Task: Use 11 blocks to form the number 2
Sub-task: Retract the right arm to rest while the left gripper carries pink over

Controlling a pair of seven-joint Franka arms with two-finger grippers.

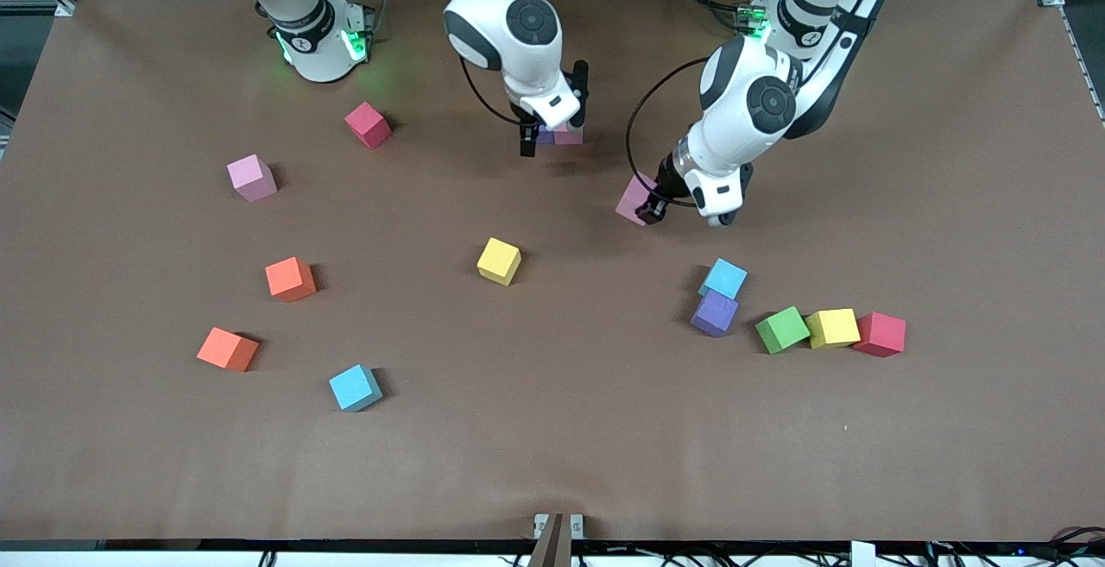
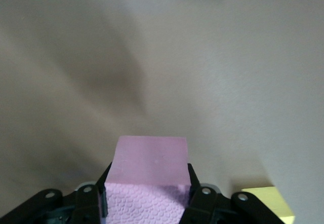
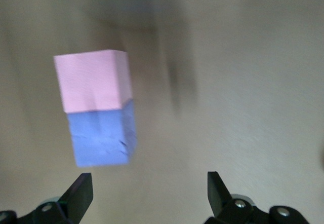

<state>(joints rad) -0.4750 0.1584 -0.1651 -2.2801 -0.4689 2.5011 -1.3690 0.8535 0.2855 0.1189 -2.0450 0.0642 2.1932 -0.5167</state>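
My left gripper (image 1: 649,211) is clamped on a pink block (image 1: 634,198), a matte foam cube whose pressed face shows a fine scaly dimpling in the left wrist view (image 2: 152,183); the black fingers (image 2: 200,196) pinch it from both sides, and it hangs over bare brown table (image 1: 552,463). My right gripper (image 1: 528,146) hovers with its jaws spread wide and nothing between them, just over a pair of cubes set face to face: a second pink block (image 1: 570,135) and a purple block (image 1: 545,136), square-edged and slightly pitted in the right wrist view (image 3: 93,79) (image 3: 104,135).

The other blocks lie scattered, all the same soft-looking, sharp-cornered shape. Toward the right arm's end sit a third pink block (image 1: 252,178), two orange blocks (image 1: 291,280) (image 1: 228,349), a sky-blue block (image 1: 355,387) and a crimson cube (image 1: 368,124). A yellow block (image 1: 499,261) sits near the middle. Toward the left arm's end, another sky-blue block (image 1: 723,279) touches another purple block (image 1: 715,313), and beside them a green block (image 1: 782,330), a second yellow block (image 1: 833,328) and a second crimson cube (image 1: 880,334) form a touching row.
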